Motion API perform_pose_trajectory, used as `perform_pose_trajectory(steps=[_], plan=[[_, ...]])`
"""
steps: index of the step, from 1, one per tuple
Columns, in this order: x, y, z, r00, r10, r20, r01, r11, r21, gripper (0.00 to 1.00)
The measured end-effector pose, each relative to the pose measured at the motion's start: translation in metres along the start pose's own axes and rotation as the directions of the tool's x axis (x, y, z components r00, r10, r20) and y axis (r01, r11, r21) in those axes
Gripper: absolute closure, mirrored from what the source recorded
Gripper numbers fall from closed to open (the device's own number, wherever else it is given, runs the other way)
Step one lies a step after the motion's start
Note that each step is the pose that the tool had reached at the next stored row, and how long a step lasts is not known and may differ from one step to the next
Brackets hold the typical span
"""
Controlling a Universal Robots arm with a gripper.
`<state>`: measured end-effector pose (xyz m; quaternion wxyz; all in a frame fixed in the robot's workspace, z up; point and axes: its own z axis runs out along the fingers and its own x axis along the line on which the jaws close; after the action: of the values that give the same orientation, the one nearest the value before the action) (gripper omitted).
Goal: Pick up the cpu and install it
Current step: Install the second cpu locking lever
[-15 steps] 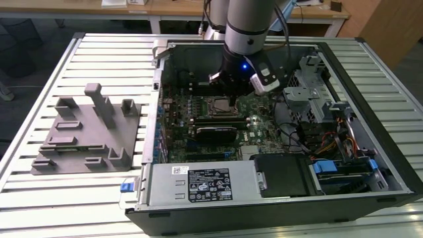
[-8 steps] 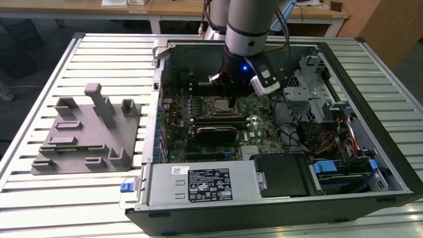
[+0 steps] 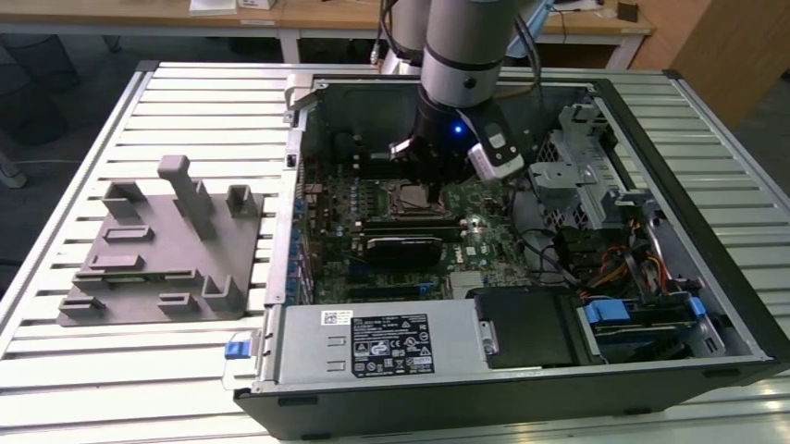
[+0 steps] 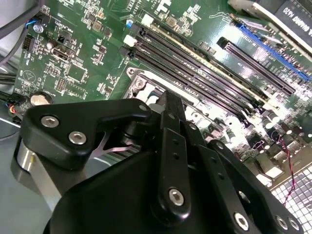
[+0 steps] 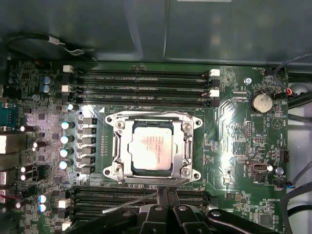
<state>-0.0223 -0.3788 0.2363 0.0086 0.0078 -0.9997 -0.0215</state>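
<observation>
Cpu (image 5: 152, 146) seated in socket frame (image 5: 187, 151), tool (image 5: 163, 214) above — fingertips in view

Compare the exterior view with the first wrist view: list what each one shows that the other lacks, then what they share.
Exterior view alone: the grey holder block on the slatted table, the arm over the open computer case.

First wrist view alone: the cpu, silver top up, lying in the socket frame, and a coin battery.

Both: the green motherboard and the socket.

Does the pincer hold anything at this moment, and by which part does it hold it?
Nothing is held. The cpu lies inside the socket frame on the motherboard, apart from the pincer.
</observation>
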Motion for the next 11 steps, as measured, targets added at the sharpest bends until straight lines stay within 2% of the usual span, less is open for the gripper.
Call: perform_pose_trajectory(steps=[7,11], plan=[[-0.0003,-0.0024,-0.0001,1.0000,0.000,-0.0055,0.000,1.0000,-0.0002,0.89],[-0.0003,-0.0048,-0.0002,1.0000,0.000,-0.0059,0.000,1.0000,-0.0002,0.89]])
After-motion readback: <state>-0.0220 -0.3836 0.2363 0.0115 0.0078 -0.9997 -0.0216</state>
